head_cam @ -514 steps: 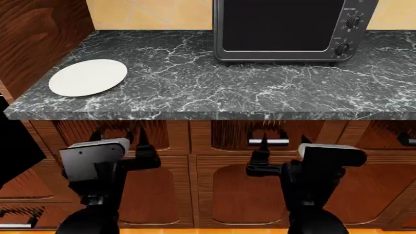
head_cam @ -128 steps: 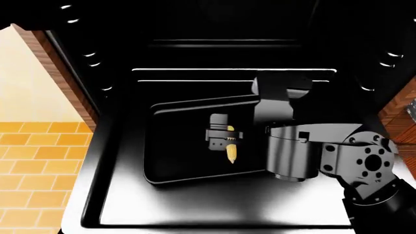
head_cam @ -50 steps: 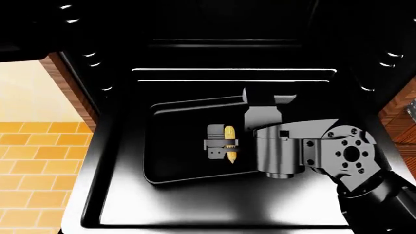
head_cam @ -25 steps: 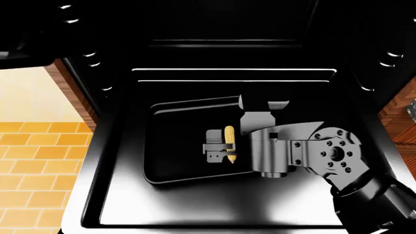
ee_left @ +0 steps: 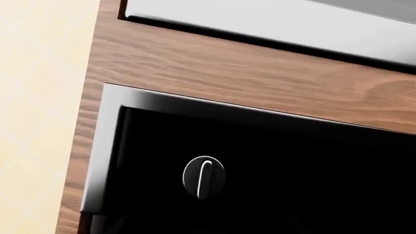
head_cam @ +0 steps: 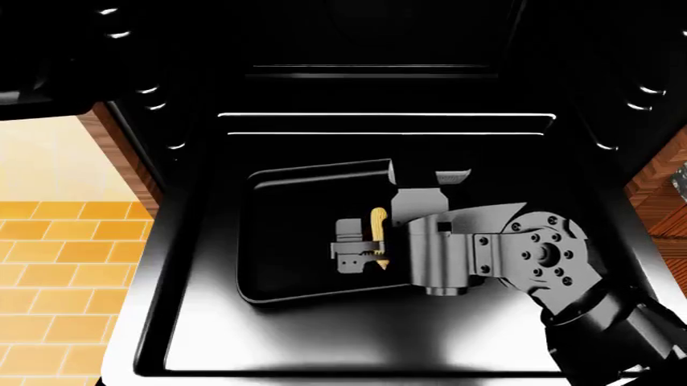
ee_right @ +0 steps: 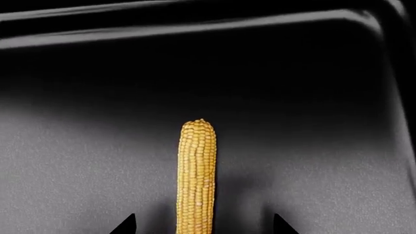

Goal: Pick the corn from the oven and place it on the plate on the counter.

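One corn cob [head_cam: 378,227] sits inside the big black oven [head_cam: 355,88], on the single black baking tray [head_cam: 290,241] that rests at a slight slant on the oven floor behind the dropped-down door [head_cam: 322,346]. In the head view its long axis runs roughly front to back, one end pointing into the oven and the other toward the door, where its tip shows by the pincer. The right wrist view shows the same cob [ee_right: 196,175] lengthwise, its rounded end pointing away from the camera across the tray's grey bottom [ee_right: 78,161], with a faint shadow beside it; it is still lying on the tray. The right pincer [head_cam: 363,251] reaches in from the right side, its grey wrist housing just beside the cob, and its two fingers [head_cam: 348,241] are open around the near part of the cob, not yet pinching it. Two dark finger tips [ee_right: 124,225] show on either side of the cob in the wrist view. Two bright wire rack bars [head_cam: 387,125] cross the oven behind the tray. The left pincer is out of sight; its wrist camera faces one round knob [ee_left: 204,177] on a black panel [ee_left: 293,185] framed by brown wood [ee_left: 247,73].
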Controlling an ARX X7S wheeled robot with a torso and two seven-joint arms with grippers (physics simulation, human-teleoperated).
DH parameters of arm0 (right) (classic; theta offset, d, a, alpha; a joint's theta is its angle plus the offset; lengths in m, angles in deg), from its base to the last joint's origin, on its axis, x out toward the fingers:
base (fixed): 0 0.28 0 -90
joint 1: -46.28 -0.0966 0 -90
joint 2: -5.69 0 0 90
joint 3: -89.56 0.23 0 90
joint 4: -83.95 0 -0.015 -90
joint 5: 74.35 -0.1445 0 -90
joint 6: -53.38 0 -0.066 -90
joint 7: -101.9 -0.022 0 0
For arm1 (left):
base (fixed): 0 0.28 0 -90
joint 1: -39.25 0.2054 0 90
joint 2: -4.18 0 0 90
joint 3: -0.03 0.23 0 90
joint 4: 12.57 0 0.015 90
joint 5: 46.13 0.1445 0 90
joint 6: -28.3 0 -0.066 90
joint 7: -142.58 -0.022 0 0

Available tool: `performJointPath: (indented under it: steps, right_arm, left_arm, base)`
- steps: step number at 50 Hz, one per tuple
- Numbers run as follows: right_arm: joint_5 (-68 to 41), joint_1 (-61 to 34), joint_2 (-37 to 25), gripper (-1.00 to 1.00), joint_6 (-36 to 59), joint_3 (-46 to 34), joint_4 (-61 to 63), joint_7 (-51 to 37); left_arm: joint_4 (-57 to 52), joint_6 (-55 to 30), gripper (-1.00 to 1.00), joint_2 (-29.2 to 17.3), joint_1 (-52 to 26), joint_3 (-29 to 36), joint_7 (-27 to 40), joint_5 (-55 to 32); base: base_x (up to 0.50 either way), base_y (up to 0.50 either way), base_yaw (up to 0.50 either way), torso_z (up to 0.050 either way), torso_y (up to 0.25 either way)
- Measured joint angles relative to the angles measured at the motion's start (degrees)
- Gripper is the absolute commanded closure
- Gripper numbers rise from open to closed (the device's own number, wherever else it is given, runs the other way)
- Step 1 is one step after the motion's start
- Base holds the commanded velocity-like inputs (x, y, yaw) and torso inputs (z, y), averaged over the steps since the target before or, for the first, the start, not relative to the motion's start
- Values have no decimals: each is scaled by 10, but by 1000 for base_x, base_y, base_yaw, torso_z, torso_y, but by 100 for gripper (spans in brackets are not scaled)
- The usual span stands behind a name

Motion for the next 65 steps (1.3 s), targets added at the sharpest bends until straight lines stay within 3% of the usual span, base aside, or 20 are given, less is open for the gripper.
performJointPath:
  steps: [22,23,65]
  right_arm:
    - [17,10,-2,-100,-6,-11,-16,20]
    - [17,10,-2,100,-7,-11,-16,21]
    - [20,-2,-6,100,-7,-21,18,24]
  left_arm:
    - [-4,3,-100,3,20,-4,-14,17]
    - [-4,3,-100,3,20,-3,-14,17]
    - [-5,9,-100,2,11,10,-3,12]
  base:
    - [0,0,0,0,0]
    - [0,0,0,0,0]
    - [0,0,0,0,0]
